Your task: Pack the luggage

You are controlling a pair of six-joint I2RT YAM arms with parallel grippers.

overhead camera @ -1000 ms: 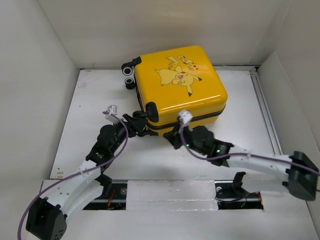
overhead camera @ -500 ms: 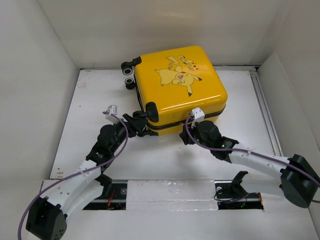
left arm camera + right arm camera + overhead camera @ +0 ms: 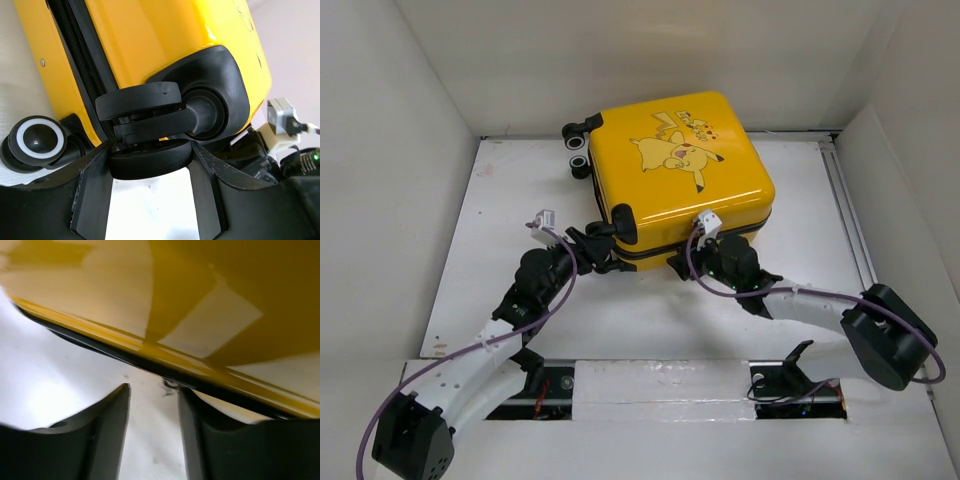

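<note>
**Luggage** (image 3: 675, 170): yellow hard shell, closed, lying flat on the white surface (image 3: 510, 190) with its cartoon print (image 3: 675, 150) facing up. We place it directly ahead of the left end effector (image 3: 603, 250) and the right end effector (image 3: 682, 262), with its near side wall at their fingertips. A black zipper seam (image 3: 720, 235) runs along that wall.

**Left end effector:** at the near corner of the luggage, grasping the corner wheel (image 3: 150, 160). In the left wrist view its two fingers (image 3: 95, 185) sit one on each side of the black wheel, with their inner edges against it. Off to the left of those fingers, a second wheel with a white ring (image 3: 35, 141) sits under the shell.

**Right end effector:** released. Its fingers (image 3: 107, 430) are parted and we see only bare surface between them. The tips stop just short of the zipper seam, which crosses immediately ahead, and yellow shell fills the view beyond. A small dark piece sits at the seam just ahead of the gap, too blurred for us to name.

**Far wheels** (image 3: 580, 140): a pair at the far corner of the luggage, well beyond the left end effector.

**Purple cables** (image 3: 560, 290): one trails back from each wrist.

**White walls** (image 3: 390, 150): these enclose the surface.
</note>
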